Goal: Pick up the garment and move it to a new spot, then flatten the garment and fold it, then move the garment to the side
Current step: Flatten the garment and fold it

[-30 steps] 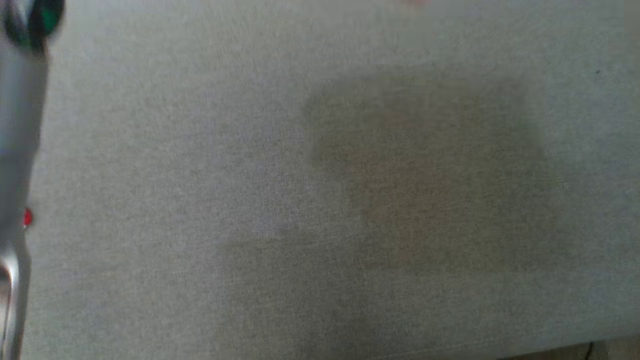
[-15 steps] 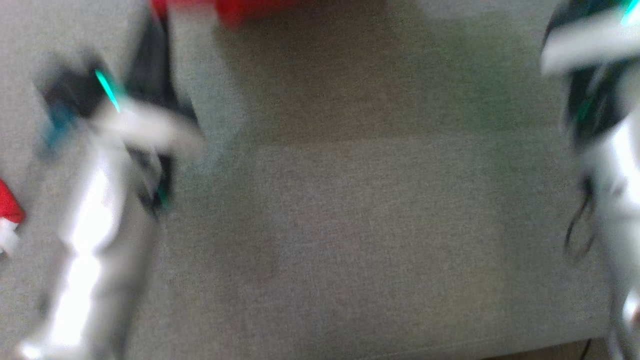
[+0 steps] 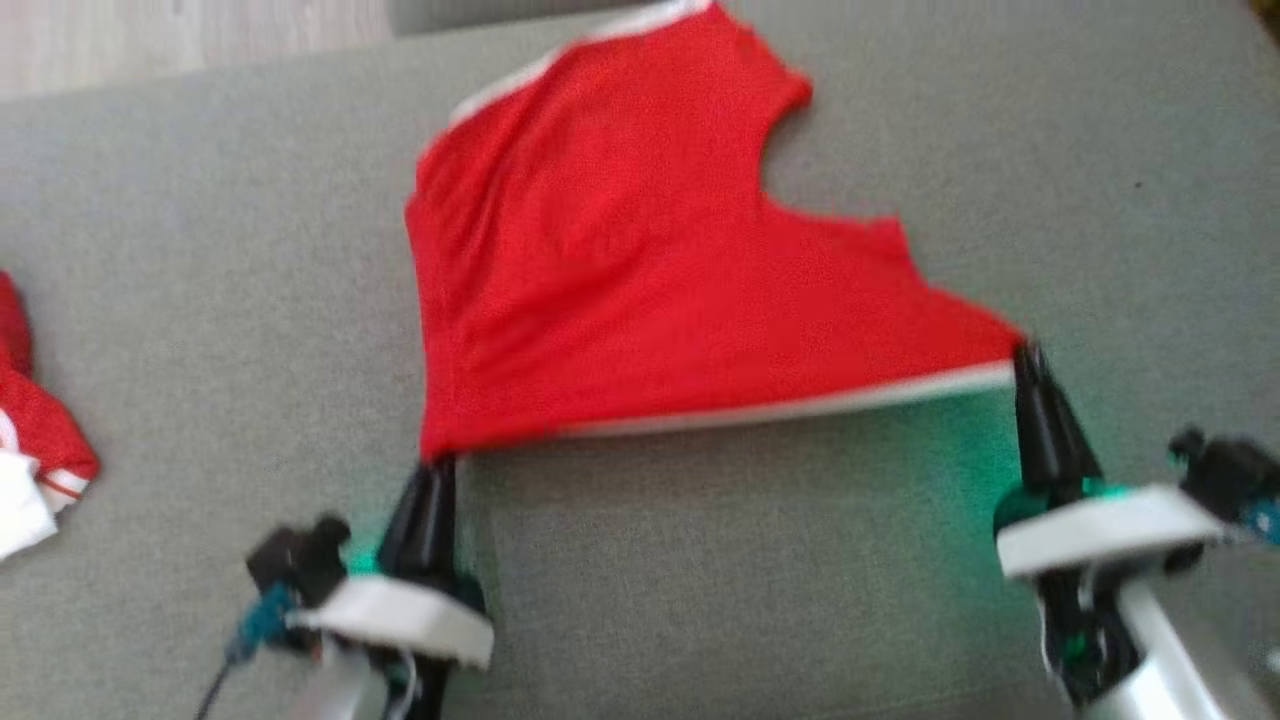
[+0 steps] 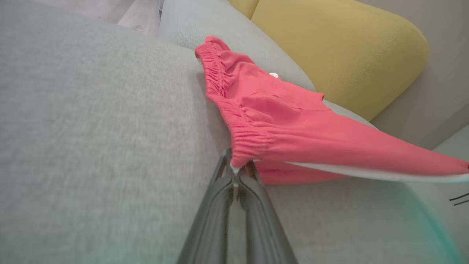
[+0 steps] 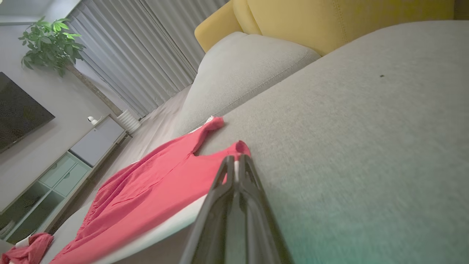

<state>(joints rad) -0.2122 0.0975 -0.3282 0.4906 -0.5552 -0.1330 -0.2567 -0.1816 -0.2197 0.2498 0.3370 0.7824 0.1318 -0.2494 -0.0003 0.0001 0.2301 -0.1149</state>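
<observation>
The red garment (image 3: 620,270) stretches between my left gripper (image 3: 438,468) and my right gripper (image 3: 1028,355). Both are pinched onto its near corners, so it bars the middle of the grey seat (image 3: 750,560). On my side of its white hem, the seat lies bare between my two arms. To my left runs a wide bare stretch, ending at a crumpled red-and-white cloth (image 3: 40,450) at the edge. To my right the seat is bare past the garment. Beyond its far end rises a grey cushion (image 5: 249,69) with a yellow backrest (image 4: 329,47) beside it, closing that side.
</observation>
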